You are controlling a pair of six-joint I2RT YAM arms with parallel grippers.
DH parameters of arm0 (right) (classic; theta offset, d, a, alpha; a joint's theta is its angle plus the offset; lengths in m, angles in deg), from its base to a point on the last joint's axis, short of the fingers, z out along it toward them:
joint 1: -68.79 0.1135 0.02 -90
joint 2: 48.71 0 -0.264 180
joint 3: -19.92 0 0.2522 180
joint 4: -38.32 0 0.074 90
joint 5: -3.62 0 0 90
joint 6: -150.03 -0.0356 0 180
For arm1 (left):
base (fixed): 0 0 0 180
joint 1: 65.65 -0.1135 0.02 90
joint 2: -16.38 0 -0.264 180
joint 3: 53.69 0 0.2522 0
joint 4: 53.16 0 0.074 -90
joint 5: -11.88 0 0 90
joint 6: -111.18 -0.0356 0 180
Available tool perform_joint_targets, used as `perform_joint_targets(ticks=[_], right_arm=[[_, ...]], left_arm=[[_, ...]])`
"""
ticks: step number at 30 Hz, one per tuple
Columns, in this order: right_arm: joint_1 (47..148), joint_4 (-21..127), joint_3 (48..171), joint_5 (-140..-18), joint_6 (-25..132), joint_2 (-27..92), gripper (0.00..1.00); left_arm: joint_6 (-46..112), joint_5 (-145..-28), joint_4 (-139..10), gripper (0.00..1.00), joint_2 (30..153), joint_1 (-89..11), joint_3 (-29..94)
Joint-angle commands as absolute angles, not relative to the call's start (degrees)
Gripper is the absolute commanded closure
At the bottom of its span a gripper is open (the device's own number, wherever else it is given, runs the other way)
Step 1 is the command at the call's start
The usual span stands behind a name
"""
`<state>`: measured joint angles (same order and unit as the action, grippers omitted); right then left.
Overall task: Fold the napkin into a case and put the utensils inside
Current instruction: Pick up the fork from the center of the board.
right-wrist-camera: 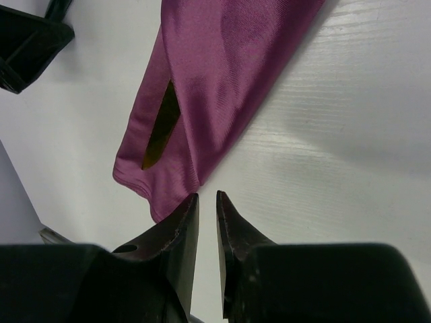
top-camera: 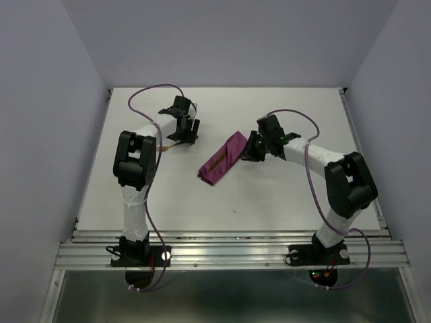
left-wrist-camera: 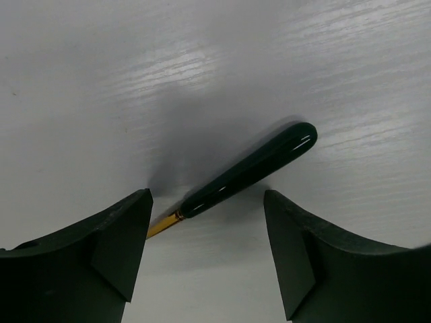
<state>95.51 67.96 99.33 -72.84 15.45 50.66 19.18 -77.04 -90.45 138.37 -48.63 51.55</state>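
Where the white worktop (top-camera: 283,202) fills the overhead view, two black-and-white arms reach in from the near edge, one on each side. The case (top-camera: 222,159), a narrow plum-purple strip of folded cloth, lies slantwise near the middle of the worktop. A gold blade (right-wrist-camera: 160,128) shows through an opening in its folds, partly covered by cloth, with its tip towards one end of the strip. The right gripper (right-wrist-camera: 207,196) hovers at the right side of the case, its tips just beside the cloth's edge. Its jaws are nearly closed, with only a thin slit between them and nothing in it. To the left of the case, and apart from it, a utensil (left-wrist-camera: 249,168) lies flat on the bare worktop. It has a glossy black handle and a thin gold neck, and its head is hidden from the wrist camera. The left gripper (left-wrist-camera: 206,193) hovers directly over this utensil. Its jaws are spread wide, one on each side of the handle, and neither touches it.
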Motion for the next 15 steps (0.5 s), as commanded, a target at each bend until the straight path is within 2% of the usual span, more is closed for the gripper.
perform_joint_targets(ticks=[1, 12, 15], right_arm=[[95.9, 67.1, 102.1, -72.3, 16.2, 50.7, 0.78], [96.5, 67.5, 102.5, -72.8, 15.8, 50.5, 0.78], [96.5, 67.6, 102.8, -72.9, 15.9, 50.9, 0.77]], left_arm=[[16.4, -75.7, -90.2, 0.28, 138.9, -49.6, 51.5], [20.3, -81.7, -88.5, 0.74, 138.6, -50.6, 47.9], [20.7, -82.3, -87.7, 0.79, 137.9, -50.6, 45.5]])
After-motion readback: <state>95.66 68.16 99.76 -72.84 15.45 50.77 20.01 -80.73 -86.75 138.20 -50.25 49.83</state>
